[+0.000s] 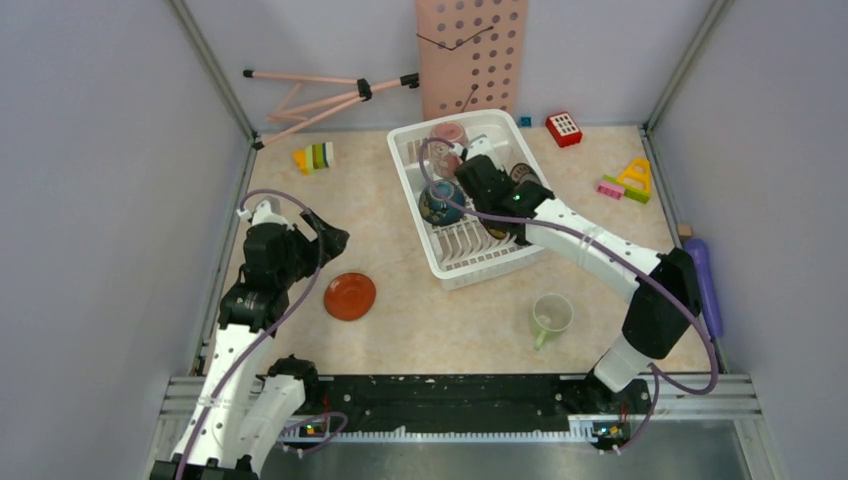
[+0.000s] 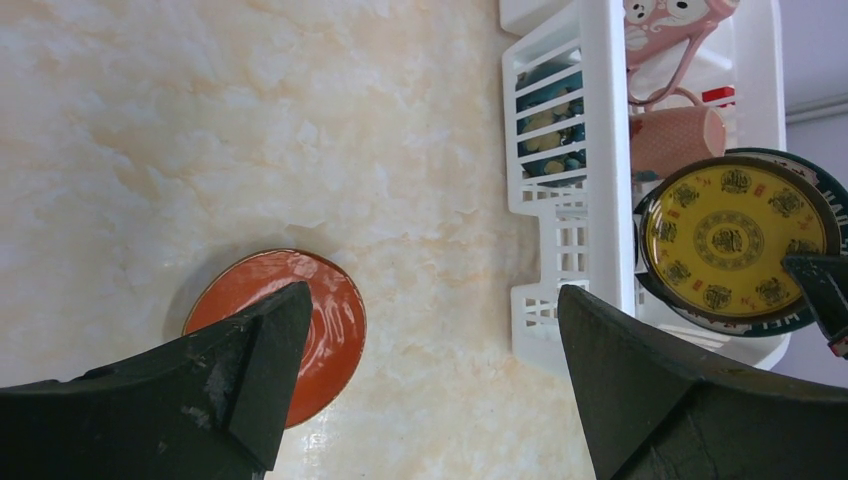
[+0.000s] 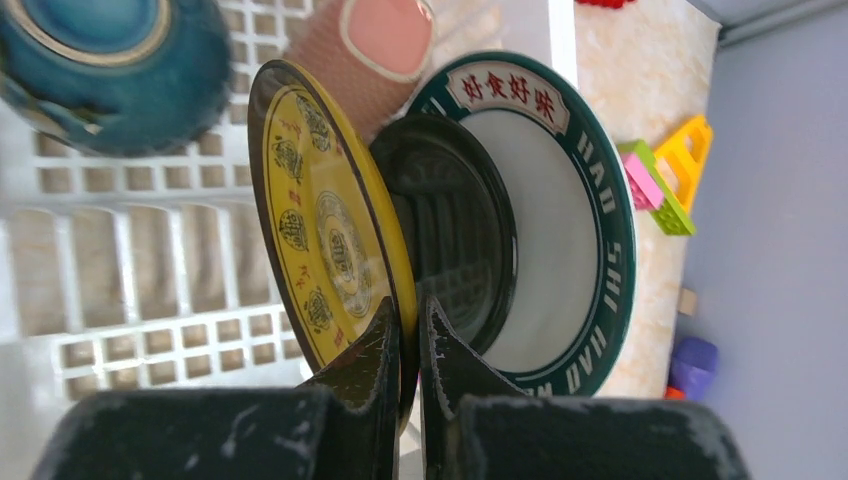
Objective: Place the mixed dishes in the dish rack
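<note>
The white dish rack (image 1: 408, 185) stands at the back centre of the table. In it are a blue-outside bowl (image 1: 440, 203), a pink mug (image 2: 675, 140) and a white plate with a green lettered rim (image 3: 580, 230). My right gripper (image 3: 408, 312) is shut on the rim of a black plate with a yellow face (image 3: 320, 220), which stands upright inside the rack. An orange-red saucer (image 1: 350, 296) lies flat on the table. My left gripper (image 1: 335, 240) hovers open just beyond it, empty. A pale green mug (image 1: 551, 315) stands near the front right.
A pink pegboard (image 1: 470, 55) and a folded tripod (image 1: 320, 95) lean at the back wall. Toy blocks lie at the back left (image 1: 315, 157), behind the rack (image 1: 564, 128) and at the right (image 1: 627, 182). A purple bottle (image 1: 704, 280) lies along the right edge.
</note>
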Controlling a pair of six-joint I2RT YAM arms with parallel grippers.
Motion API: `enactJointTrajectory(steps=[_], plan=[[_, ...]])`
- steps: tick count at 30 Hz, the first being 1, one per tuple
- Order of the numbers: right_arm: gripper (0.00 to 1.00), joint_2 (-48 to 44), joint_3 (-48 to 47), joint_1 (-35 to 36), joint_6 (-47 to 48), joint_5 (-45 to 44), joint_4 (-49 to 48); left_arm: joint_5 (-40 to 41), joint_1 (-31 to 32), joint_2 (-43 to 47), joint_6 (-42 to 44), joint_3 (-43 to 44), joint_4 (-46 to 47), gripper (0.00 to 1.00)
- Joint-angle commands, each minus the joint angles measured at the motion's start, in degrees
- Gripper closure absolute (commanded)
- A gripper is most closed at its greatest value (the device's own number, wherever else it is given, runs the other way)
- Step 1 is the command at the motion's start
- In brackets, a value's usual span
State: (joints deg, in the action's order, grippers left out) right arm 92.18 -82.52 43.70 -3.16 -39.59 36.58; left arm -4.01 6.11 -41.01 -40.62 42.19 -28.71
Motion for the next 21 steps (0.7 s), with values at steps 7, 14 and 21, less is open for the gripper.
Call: enactJointTrajectory(steps=[7,14,21], plan=[[1.00,-3.0,-0.2,-1.9,2.7,-7.7,0.9,3.3,0.0,0.4,-1.1,-0.4,-0.9,0.02],[1.00,-0.6,2.2,-3.0,2.9,-9.1,1.2,2.6,0.0,0.6,-1.0,-1.3,-0.7,0.03],[1.00,0.8,3.4,-3.8,2.2,-6.1,0.8,1.8,0.0,0.3,-1.1,-1.4,-0.3,0.03]])
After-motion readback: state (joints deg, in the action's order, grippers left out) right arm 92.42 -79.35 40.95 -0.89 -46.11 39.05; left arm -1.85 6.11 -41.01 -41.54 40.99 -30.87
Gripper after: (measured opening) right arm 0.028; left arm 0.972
